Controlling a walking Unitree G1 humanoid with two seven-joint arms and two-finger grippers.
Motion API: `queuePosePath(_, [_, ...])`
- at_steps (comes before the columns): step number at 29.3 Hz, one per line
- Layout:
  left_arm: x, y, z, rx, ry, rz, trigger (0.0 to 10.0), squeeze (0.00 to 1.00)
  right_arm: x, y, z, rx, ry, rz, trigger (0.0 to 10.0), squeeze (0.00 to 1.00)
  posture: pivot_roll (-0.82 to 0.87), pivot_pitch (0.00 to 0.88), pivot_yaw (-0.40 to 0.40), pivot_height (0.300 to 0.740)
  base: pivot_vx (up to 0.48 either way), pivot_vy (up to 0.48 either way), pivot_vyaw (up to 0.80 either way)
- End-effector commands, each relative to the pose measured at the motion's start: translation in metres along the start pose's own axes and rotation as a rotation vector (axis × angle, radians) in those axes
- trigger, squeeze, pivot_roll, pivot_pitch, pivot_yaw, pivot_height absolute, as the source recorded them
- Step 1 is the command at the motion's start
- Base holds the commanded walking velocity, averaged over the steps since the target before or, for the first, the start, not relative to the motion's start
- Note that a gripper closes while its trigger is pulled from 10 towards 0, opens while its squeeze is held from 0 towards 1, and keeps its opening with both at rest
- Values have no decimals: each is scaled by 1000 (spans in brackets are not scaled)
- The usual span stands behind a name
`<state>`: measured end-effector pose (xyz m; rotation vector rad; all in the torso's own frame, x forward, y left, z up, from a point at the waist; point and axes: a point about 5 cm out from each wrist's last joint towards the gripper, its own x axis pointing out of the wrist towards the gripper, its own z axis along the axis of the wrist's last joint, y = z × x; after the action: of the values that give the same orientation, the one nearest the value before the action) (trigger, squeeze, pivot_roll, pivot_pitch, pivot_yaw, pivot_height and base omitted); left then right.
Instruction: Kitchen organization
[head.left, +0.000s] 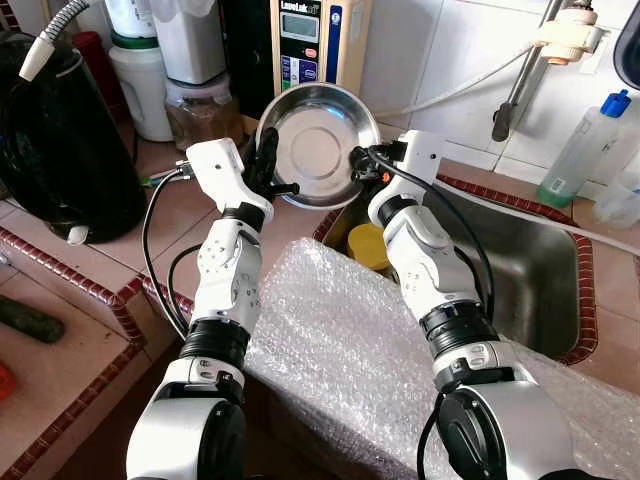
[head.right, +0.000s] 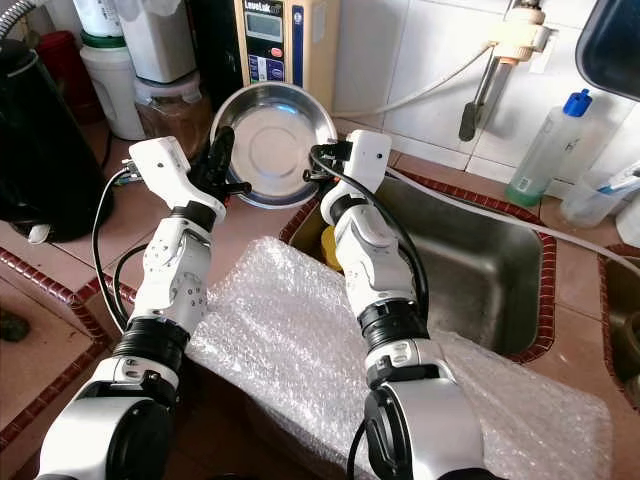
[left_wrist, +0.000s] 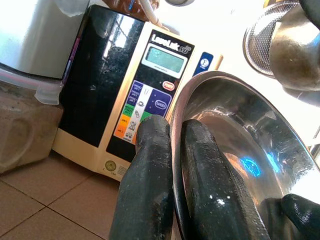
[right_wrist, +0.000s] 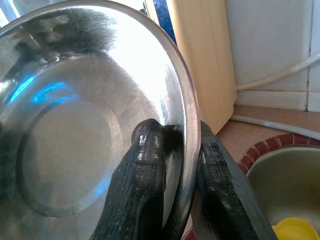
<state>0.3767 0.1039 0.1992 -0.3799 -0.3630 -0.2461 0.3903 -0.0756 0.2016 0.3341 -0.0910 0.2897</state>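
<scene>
**Bowl held by two thin rim pinches above the sink edge**

Left eye view: you have the round, shiny stainless-steel bowl (head.left: 318, 144) up in the air, tipped so its hollow faces you, above the terracotta-tiled bench (head.left: 170, 215) at the corner of the steel sink (head.left: 525, 270). The left gripper (head.left: 266, 170) bites its left rim, the right gripper (head.left: 360, 165) its right rim. Your main risk, I judge, is slip: polished metal, a narrow lip, nothing underneath. If one arm pulls away from or twists against the other, the bowl could pivot out and drop onto the yellow object (head.left: 368, 246) in the sink, or onto the crumpled sheet of clear bubble wrap (head.left: 350, 340) below.

Right eye view: the beige water-ioniser box with a display and buttons (head.right: 268, 40) stands close behind the bowl. Push forward and the rim may knock it. The black cables at both wrists hang loose near the bowl too.

Left wrist view: the jaws are nearly together, pinching the bowl's rim, one black finger (left_wrist: 145, 185) outside and the other inside the hollow. The bite looks shallow to me.

Right wrist view: the same here. The jaws are narrowly parted by only the thickness of the rim, one finger (right_wrist: 142, 180) on the inner face, its mate behind. The sink's red-tiled edge sits just below, so lower slowly.
</scene>
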Motion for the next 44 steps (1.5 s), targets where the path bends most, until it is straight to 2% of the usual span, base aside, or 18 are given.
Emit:
queuePosePath(1, [4, -4, 10, 38, -40, -46, 0, 0, 0, -14, 1, -26, 20, -61, 0, 0, 97, 0, -23, 740, 0, 0, 0])
queuePosePath(8, [4, -5, 7, 51, -13, -46, 0, 0, -1, -17, 1, -7, 22, -67, 0, 0, 95, 0, -25, 740, 0, 0, 0])
queuePosePath(11, [4, -8, 1, 21, 34, -59, 0, 0, -1, -17, 0, -6, 24, -67, 0, 0, 94, 0, -28, 740, 0, 0, 0])
queuePosePath(12, [3, -8, -1, 18, 49, -66, 3804, 0, -1, -17, 0, -6, 24, -68, 0, 0, 93, 0, -29, 740, 0, 0, 0])
queuePosePath(13, [3, -9, -3, 15, 57, -71, 3804, 0, -1, -17, 0, -6, 25, -68, 0, 0, 93, 0, -29, 740, 0, 0, 0])
queuePosePath(14, [3, -9, -4, 15, 67, -71, 7255, 0, -1, -17, 0, -6, 25, -68, 0, 0, 93, 0, -31, 740, 0, 0, 0])
queuePosePath(15, [2, -9, -5, 14, 74, -70, 10000, 1000, -1, -17, 0, -7, 26, -69, 0, 0, 93, 0, -32, 740, 0, 0, 0])
queuePosePath(26, [-2, -16, -15, 10, 142, -138, 10000, 1000, -1, -22, 1, -19, 18, -105, 0, 0, 96, 0, -33, 740, 0, 0, 0])
queuePosePath(31, [-6, -20, -20, 17, 192, -182, 10000, 1000, -3, -37, 4, -44, 1, -189, 0, 0, 100, 0, -32, 740, 0, 0, 0])
queuePosePath(34, [-9, -22, -26, 17, 226, -196, 10000, 1000, -6, -50, 6, -92, -5, -254, 0, 0, 102, 0, -30, 740, 0, 0, 0])
queuePosePath(40, [-11, -22, -27, 25, 241, -202, 10000, 1000, -9, -62, 5, -109, 2, -309, 0, 0, 104, 0, -27, 740, 0, 0, 0])
queuePosePath(41, [-11, -22, -28, 32, 252, -208, 10000, 1000, -10, -67, 7, -143, -2, -334, 0, 0, 105, 0, -24, 740, 0, 0, 0])
queuePosePath(44, [-12, -22, -29, 38, 274, -222, 10000, 1000, -12, -74, 8, -162, -7, -364, 0, 0, 107, 0, -22, 740, 0, 0, 0])
